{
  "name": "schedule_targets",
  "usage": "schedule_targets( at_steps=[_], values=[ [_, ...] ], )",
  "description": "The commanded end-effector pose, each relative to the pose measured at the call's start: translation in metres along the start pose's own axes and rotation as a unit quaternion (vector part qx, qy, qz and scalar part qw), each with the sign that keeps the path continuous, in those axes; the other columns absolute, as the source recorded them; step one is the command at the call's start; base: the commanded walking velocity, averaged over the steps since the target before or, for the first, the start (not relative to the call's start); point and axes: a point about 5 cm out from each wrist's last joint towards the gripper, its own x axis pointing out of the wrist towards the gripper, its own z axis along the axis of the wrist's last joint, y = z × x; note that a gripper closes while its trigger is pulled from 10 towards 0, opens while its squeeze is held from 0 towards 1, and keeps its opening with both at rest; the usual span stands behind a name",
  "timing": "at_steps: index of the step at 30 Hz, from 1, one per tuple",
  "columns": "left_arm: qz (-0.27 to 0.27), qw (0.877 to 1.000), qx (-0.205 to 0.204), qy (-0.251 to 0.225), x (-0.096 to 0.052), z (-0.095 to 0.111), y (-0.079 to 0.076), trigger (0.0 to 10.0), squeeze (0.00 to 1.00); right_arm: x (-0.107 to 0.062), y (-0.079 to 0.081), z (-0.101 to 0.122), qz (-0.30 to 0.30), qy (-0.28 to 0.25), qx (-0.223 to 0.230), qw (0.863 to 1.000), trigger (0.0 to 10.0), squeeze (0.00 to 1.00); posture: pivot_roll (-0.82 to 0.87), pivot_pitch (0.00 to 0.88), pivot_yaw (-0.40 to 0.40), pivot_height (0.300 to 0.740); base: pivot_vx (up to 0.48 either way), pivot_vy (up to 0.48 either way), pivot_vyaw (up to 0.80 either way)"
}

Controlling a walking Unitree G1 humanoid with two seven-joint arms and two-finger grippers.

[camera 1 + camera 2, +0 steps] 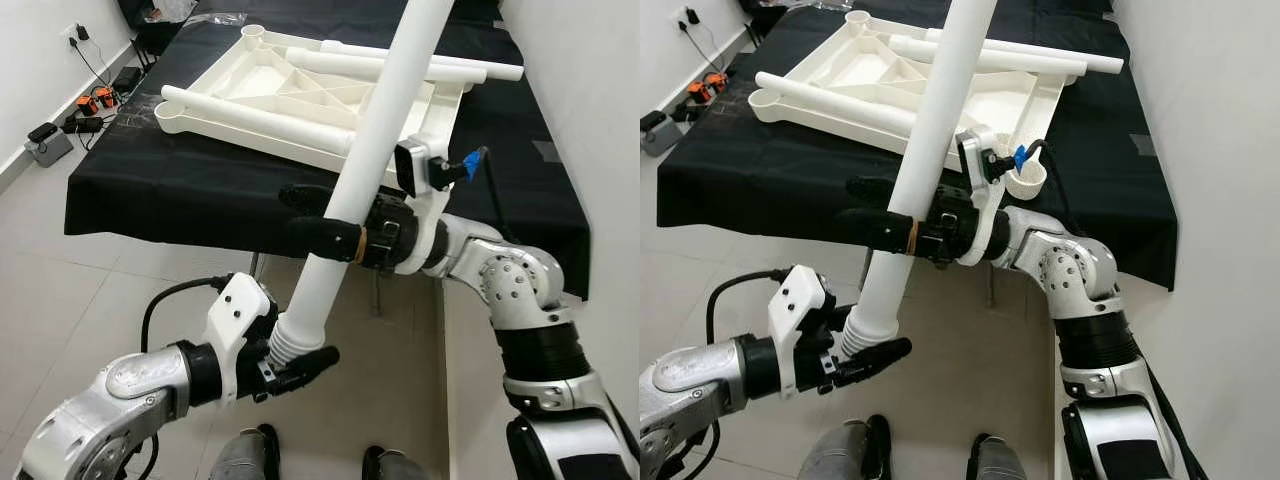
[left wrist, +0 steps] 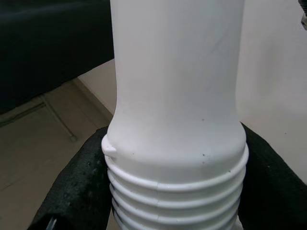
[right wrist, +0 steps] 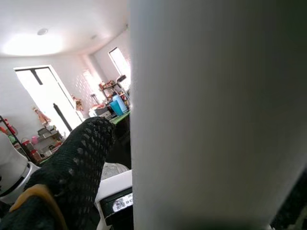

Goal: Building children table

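Note:
I hold a long white table leg (image 1: 372, 130) tilted up in front of the black-covered table. Its ribbed threaded end (image 2: 175, 191) points down at me, and my left gripper (image 1: 297, 360) is shut on that end. My right gripper (image 1: 312, 218) is shut on the leg's middle, fingers (image 1: 880, 232) wrapped around the tube. The white upturned tabletop (image 1: 300, 90) lies on the black cloth (image 1: 150, 180) behind, with three more white legs (image 1: 255, 118) lying across it.
A white wall (image 1: 590, 90) runs close on the right. Chargers and cables (image 1: 95, 100) lie on the floor at the left, beside a grey box (image 1: 48, 146). Tiled floor (image 1: 90, 300) lies between me and the table. My feet (image 1: 855, 450) show at the bottom.

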Motion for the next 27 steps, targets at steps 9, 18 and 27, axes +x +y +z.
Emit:
schedule_targets(
  at_steps=[9,18,27],
  values=[
    [-0.013,1.0,-0.005,0.004,-0.0012,-0.0049,-0.0057,10.0,0.0,0.0034,0.0031,-0.0005,0.009,0.0,-0.001,1.0,10.0,0.0,0.07,0.21,-0.009,0.74,0.0,0.0,0.0],
    [-0.014,1.0,0.0,0.004,-0.0005,-0.0045,-0.0032,10.0,0.0,0.0038,0.0048,0.0014,0.015,-0.002,-0.001,1.0,0.0,0.0,0.07,0.21,-0.009,0.74,0.0,0.0,0.0],
    [-0.009,1.0,-0.002,0.007,-0.0017,-0.0056,-0.0011,10.0,0.0,0.0032,0.0053,0.0014,0.015,-0.001,0.001,1.0,0.0,0.0,0.07,0.211,-0.006,0.74,0.0,0.0,0.0]
  ],
)
